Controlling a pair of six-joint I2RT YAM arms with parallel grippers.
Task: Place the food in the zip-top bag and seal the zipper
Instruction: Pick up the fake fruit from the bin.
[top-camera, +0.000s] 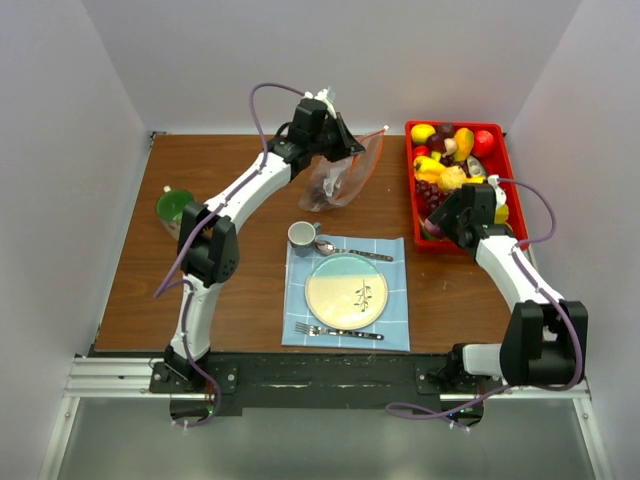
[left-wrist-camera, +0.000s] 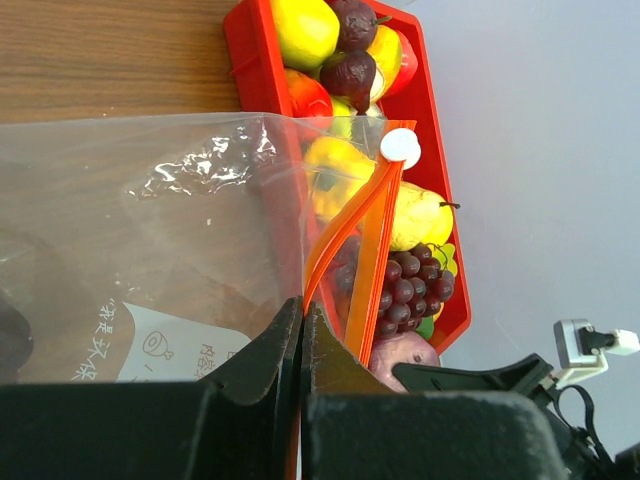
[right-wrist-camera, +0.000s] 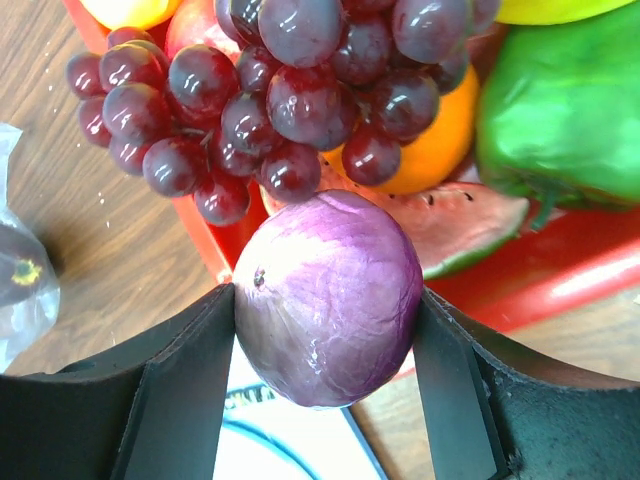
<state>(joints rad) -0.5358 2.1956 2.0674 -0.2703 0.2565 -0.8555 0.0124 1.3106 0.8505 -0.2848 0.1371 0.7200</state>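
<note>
The zip-top bag (top-camera: 345, 175) hangs clear and crinkly above the back of the table, with a dark piece inside it. My left gripper (left-wrist-camera: 301, 320) is shut on the bag's (left-wrist-camera: 200, 220) edge beside the orange zipper (left-wrist-camera: 370, 240), whose mouth gapes below a white slider (left-wrist-camera: 400, 148). The food (top-camera: 450, 160) fills the red tray (top-camera: 510, 170). At the tray's near left corner my right gripper (right-wrist-camera: 325, 320) is shut on a purple onion (right-wrist-camera: 330, 300), both fingers against its sides. Purple grapes (right-wrist-camera: 270, 90), a green pepper (right-wrist-camera: 560, 110) and a watermelon slice (right-wrist-camera: 460, 225) lie just behind it.
A blue placemat (top-camera: 395, 250) in the table's middle carries a plate (top-camera: 346, 292), a fork, a spoon and a grey mug (top-camera: 303, 235). A green cup (top-camera: 175, 205) stands at the left. White walls close in on three sides.
</note>
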